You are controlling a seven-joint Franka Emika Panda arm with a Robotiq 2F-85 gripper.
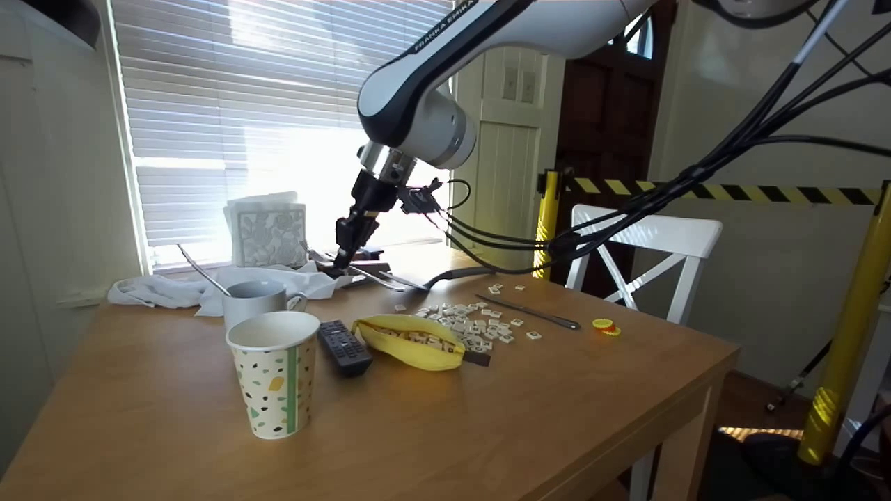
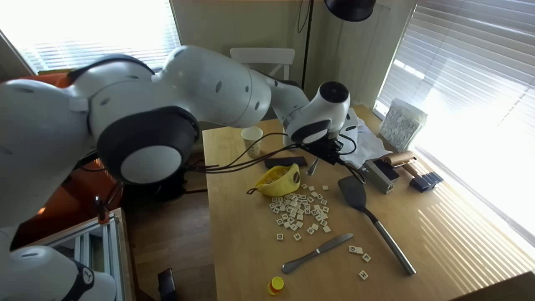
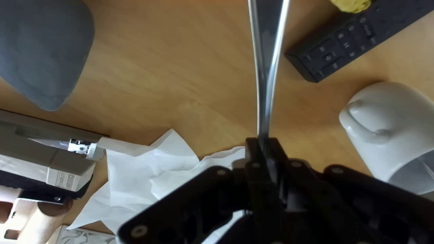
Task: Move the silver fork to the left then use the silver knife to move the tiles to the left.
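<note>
My gripper [image 3: 262,139] is shut on the silver fork [image 3: 266,84], whose shiny handle runs up and away from the fingertips in the wrist view. In an exterior view the fork [image 1: 376,277] slants through the dark fingers above the far part of the table; whether it touches the surface I cannot tell. Only its handle end shows below the arm in an exterior view, as the fork [image 2: 312,167]. The silver knife [image 2: 317,253] lies flat, beyond the tiles [image 2: 296,209]. These small pale lettered squares form a loose cluster beside a yellow banana pouch, with several strays near the knife.
A black spatula [image 2: 355,194] lies near a grey stapler [image 2: 378,175] and clamps. White paper [image 3: 152,173] is under the gripper. A remote [image 1: 344,348], grey mug [image 1: 254,299] with a spoon, paper cup [image 1: 275,376], banana pouch [image 1: 411,341] and yellow lump [image 2: 276,285] also occupy the table.
</note>
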